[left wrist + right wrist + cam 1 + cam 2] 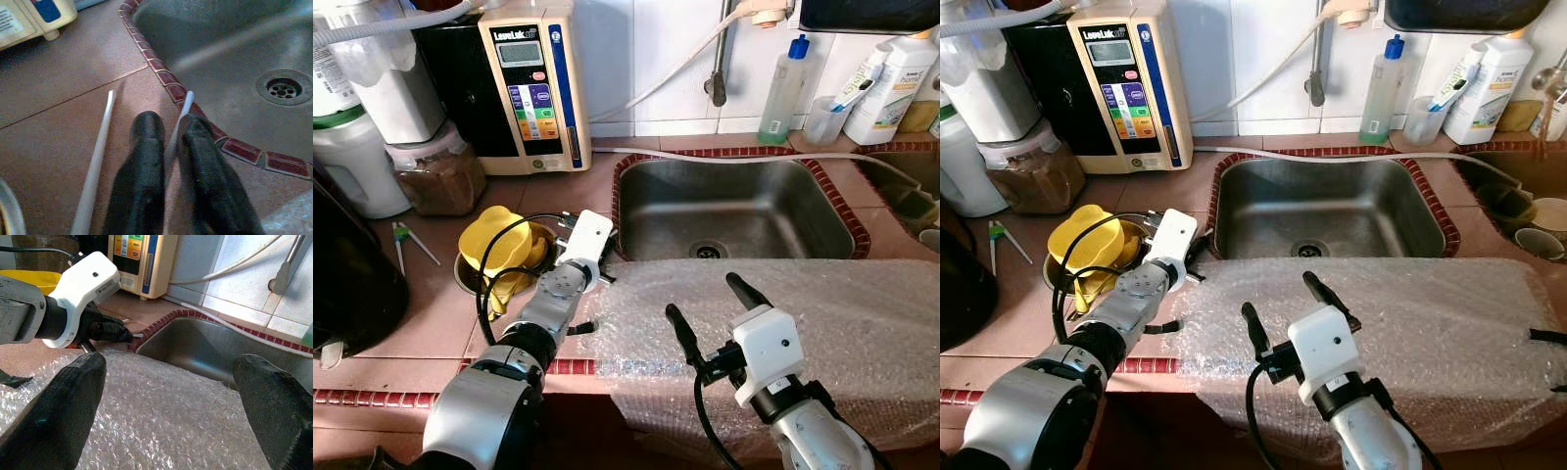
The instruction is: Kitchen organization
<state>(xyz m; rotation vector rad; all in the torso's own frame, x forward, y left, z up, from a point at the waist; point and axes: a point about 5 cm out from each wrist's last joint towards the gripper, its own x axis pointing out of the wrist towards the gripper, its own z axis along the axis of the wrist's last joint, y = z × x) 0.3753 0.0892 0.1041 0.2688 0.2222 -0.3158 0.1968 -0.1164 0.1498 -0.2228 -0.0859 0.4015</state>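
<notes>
My left gripper point(167, 125) rests low on the tiled counter point(431, 313), just left of the sink's red-tiled rim point(161, 78). It is shut on a thin white stick point(182, 110). A second white stick point(95, 161) lies on the counter beside its fingers. My right gripper point(703, 297) hovers open over a sheet of bubble wrap point(822, 323) that covers the counter's front edge and the near side of the steel sink point(734, 206). Nothing sits between its fingers. Yellow plastic cups point(499, 245) sit in a metal bowl left of my left arm.
A water ioniser point(529, 83), a jar of brown powder point(435, 176) and white canisters point(352, 166) stand at the back left. Bottles point(783, 93) line the wall behind the sink. A green-tipped utensil point(406, 240) lies on the counter, and a black appliance point(347, 274) fills the left edge.
</notes>
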